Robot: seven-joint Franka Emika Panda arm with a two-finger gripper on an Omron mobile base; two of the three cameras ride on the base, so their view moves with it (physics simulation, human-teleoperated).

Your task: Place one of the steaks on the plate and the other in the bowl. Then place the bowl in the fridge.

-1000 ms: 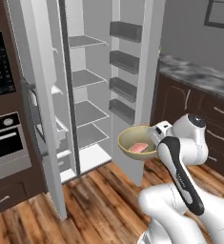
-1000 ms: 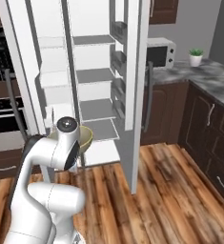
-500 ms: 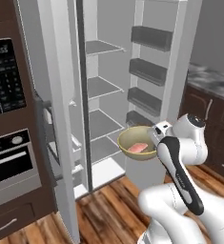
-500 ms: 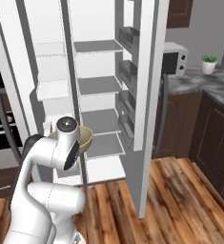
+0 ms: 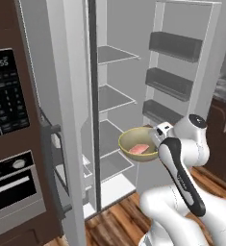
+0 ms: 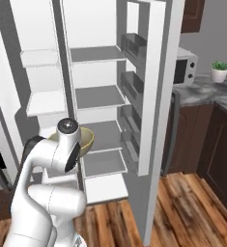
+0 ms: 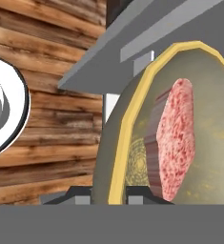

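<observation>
The gripper (image 5: 157,135) is pinching the rim of the bowl (image 5: 137,144) between its closed fingers, carrying it level, probably so the steak (image 5: 140,149) is not sliding out. At centre frame in the left base view, the bowl is hanging just in front of the open fridge (image 5: 109,96), near its lower shelves (image 5: 115,162). The bowl is round, yellowish-tan and pale-rimmed; the steak lying inside is flat, pinkish-red and mottled. The fridge shelves are mostly thin grey panels with white edges, and the floor (image 7: 51,124) below is planked wood.
</observation>
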